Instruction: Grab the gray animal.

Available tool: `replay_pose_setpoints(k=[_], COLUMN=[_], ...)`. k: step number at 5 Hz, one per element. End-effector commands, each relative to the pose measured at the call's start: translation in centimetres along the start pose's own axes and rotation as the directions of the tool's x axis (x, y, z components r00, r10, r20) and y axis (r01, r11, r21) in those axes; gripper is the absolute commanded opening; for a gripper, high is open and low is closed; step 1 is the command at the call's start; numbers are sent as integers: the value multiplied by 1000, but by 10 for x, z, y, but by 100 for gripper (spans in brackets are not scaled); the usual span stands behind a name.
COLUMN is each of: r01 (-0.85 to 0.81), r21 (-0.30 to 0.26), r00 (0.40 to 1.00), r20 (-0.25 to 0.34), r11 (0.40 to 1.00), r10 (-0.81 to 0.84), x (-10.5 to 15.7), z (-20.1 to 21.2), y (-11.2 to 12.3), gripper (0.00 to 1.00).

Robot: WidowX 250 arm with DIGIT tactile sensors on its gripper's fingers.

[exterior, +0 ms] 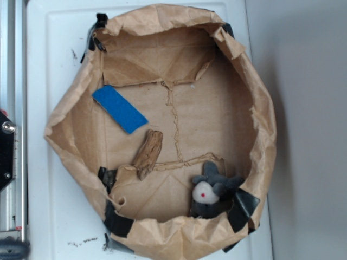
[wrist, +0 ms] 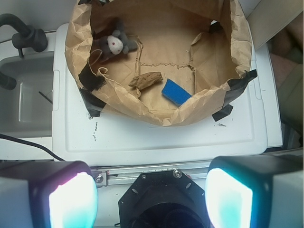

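Note:
The gray animal (exterior: 212, 189) is a small dark gray plush with a whitish round patch and a red dot. It lies inside the brown paper bag (exterior: 65, 130), against the bag's lower right wall in the exterior view. The wrist view shows the gray animal (wrist: 113, 43) at the bag's upper left. My gripper (wrist: 151, 199) is open, its two glowing fingers (wrist: 71, 202) wide apart with nothing between them. It hangs outside the bag (wrist: 156, 116), over the rail and the black robot base, far from the toy. The gripper itself does not show in the exterior view.
A brown wooden chunk (exterior: 147, 154) and a blue flat rectangle (exterior: 119, 108) lie on the bag's floor. The bag stands on a white tray (wrist: 166, 137), fixed with black tape (wrist: 91, 97). A metal rail (wrist: 156, 175) and the black robot base (wrist: 161, 199) sit below the gripper. A gray sink (wrist: 23, 95) lies left in the wrist view.

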State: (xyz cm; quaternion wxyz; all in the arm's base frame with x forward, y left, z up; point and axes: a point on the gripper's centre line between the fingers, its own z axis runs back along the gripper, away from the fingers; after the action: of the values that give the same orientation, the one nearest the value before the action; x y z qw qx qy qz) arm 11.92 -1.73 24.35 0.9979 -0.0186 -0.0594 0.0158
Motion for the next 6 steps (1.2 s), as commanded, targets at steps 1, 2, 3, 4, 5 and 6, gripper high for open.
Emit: replay_pose_setpoints(k=[1,2,3,4,5,6], r01=[0,-138,-259,-483,-593,-593], r21=[0,-84,-153,-326,-352,-352], r00=[1000,990,965,863,781,781], r20=[0,-13,-7,-21,-33,-33], r11=[1000,987,954,813,724,724], r10=[0,138,261,504,623,623], x=[0,37,77,101,114,114], z=[0,3,5,-22,-54,-54], y=[0,-13,-22,-7,7,7], gripper=[100,100,100,100,100,100])
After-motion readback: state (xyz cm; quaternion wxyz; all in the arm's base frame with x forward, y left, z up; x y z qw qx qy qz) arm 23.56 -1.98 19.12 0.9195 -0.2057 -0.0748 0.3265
